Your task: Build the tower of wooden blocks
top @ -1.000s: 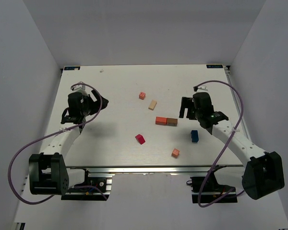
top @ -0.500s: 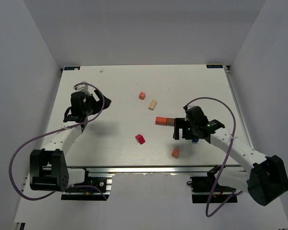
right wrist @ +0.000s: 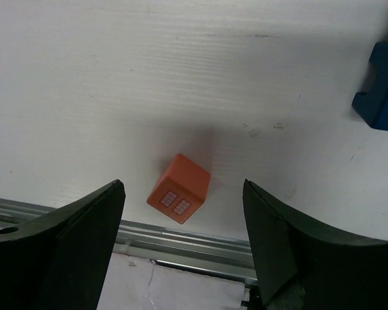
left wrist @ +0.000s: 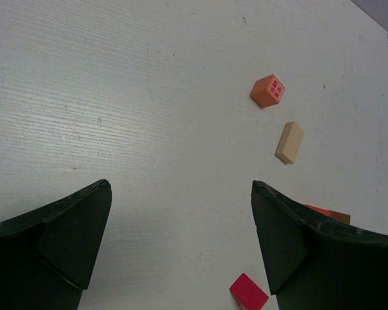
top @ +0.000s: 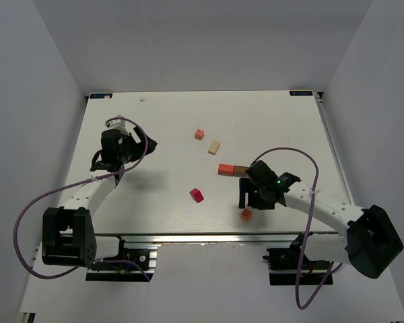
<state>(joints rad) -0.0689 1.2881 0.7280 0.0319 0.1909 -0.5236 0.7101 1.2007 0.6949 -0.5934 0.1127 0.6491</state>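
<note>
Soft, even overhead light fills the white table (top: 168, 128), with no glare and no hard-edged shadows (the surrounding walls read a flat grey). From above, only a faint, blurred shadow lies beside the left pincer (left wrist: 180, 184). Its wrist view shows crisp board grain ahead of the fingertips, the fingers (left wrist: 58, 239) themselves near black. Inside the right pincer (right wrist: 182, 185), the orange cube (right wrist: 179, 188) is sharp, a dim patch of shadow just beyond it. The blue block (right wrist: 381, 84), far right of that pincer, is cropped and slightly soft.
</note>
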